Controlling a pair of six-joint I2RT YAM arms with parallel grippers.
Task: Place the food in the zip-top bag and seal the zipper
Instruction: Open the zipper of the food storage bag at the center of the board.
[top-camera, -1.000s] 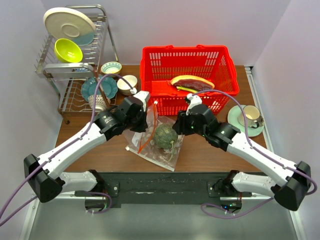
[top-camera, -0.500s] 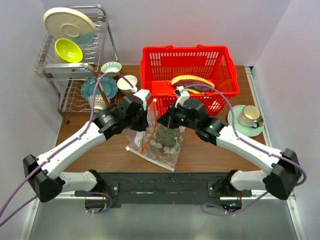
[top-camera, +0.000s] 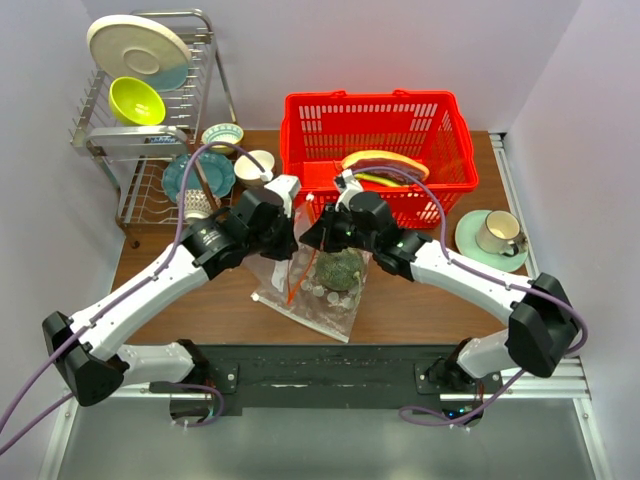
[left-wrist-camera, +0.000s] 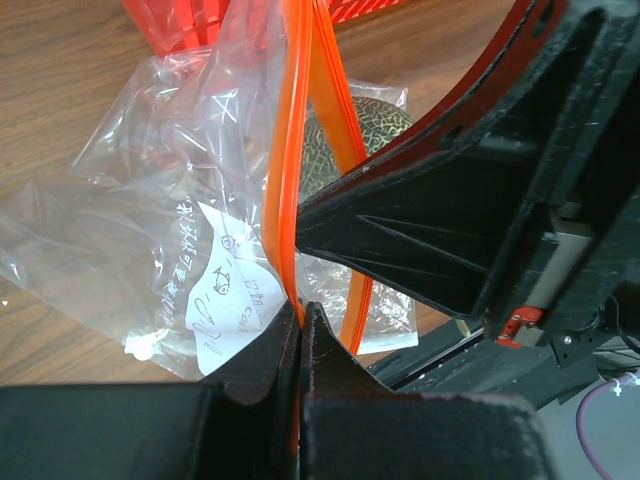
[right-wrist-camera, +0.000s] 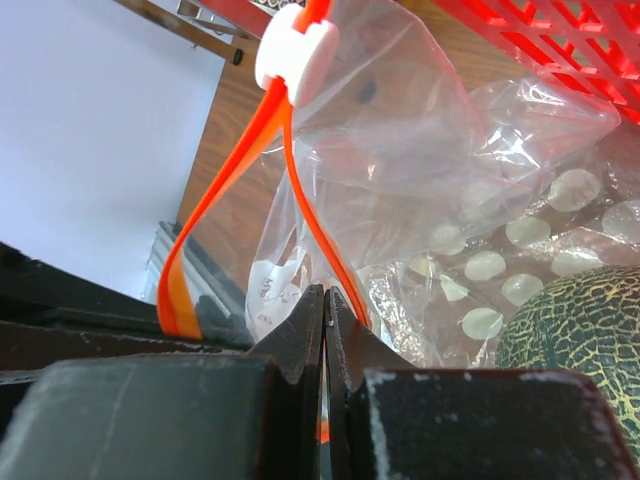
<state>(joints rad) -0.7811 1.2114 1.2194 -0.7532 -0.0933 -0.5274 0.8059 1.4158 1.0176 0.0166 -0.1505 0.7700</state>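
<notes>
Since the zip-top bag (top-camera: 278, 272) hangs crumpled over the counter (top-camera: 430, 300) on the near side of the red basket (top-camera: 375, 105), with its zipper (left-wrist-camera: 283, 180) lifted in two orange strands, everything rests on two thin pinches. Our left hand (left-wrist-camera: 301, 318) is clamped tight on one strand. Our right hand (right-wrist-camera: 325, 305) is closed narrow on the other lip, and the two hands nearly touch. If we draw them apart unevenly, a strand could slip free and the mouth collapse, or the white slider (right-wrist-camera: 297, 45) could be strained.

We judge the dark green ball (top-camera: 337, 271) lies just right of the mouth on the dotted bag (top-camera: 330, 310), not inside. With both hands occupied, nothing can load it. Slab (top-camera: 385, 160) and stalks (top-camera: 372, 179) lie in the far basket, so sealing now would shut the food out.
</notes>
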